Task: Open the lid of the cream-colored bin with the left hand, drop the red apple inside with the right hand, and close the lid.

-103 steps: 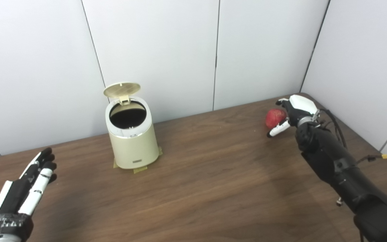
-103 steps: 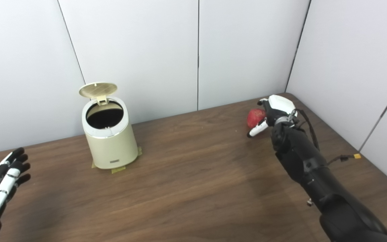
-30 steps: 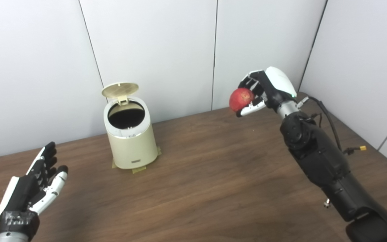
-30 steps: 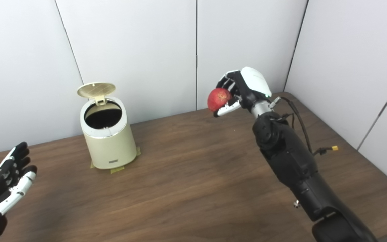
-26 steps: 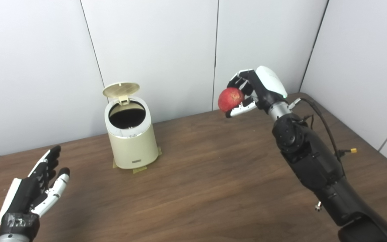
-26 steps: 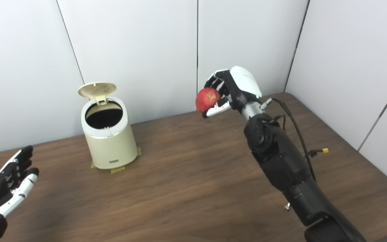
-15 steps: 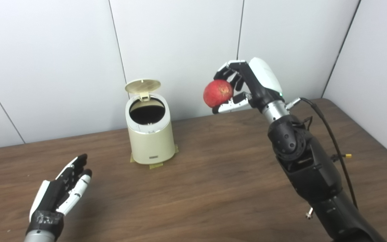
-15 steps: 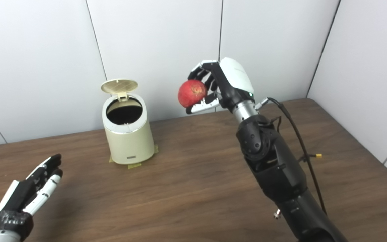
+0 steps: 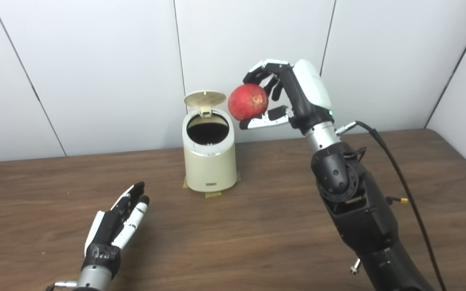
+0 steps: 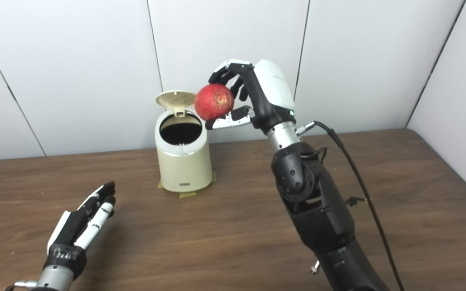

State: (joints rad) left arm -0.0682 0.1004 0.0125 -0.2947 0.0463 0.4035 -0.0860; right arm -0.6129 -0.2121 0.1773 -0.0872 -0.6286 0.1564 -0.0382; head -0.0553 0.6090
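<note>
apple (image 9: 248, 102), one only: round, deep red with paler speckling, skin dull rather than glossy. held up in the air, well above the desk (image 9: 257, 226), just right of the bin's open mouth and a little higher than the raised lid.

right hand (image 9: 287, 97): fingers (image 9: 263, 68) curled over the top and far side of the apple, thumb pressed under it from below; fruit pinched between them. white shell on the back of the hand, black forearm below, a black cable trailing off the wrist.

bin (image 9: 209, 155), one: cream, short cylinder tapering wider toward the base, dark inside. stands upright toward the back of the desk, near the wall, on strips of yellowish tape. small label low on the front.

lid (image 9: 205, 99), one: round, cream, tipped up on its rear hinge, standing nearly upright behind the opening.

left hand (image 9: 117, 220): low over the desk at front left, well apart from the bin. fingers straight, lying close side by side, holding nothing, palm turned inward. not touching the wood.
</note>
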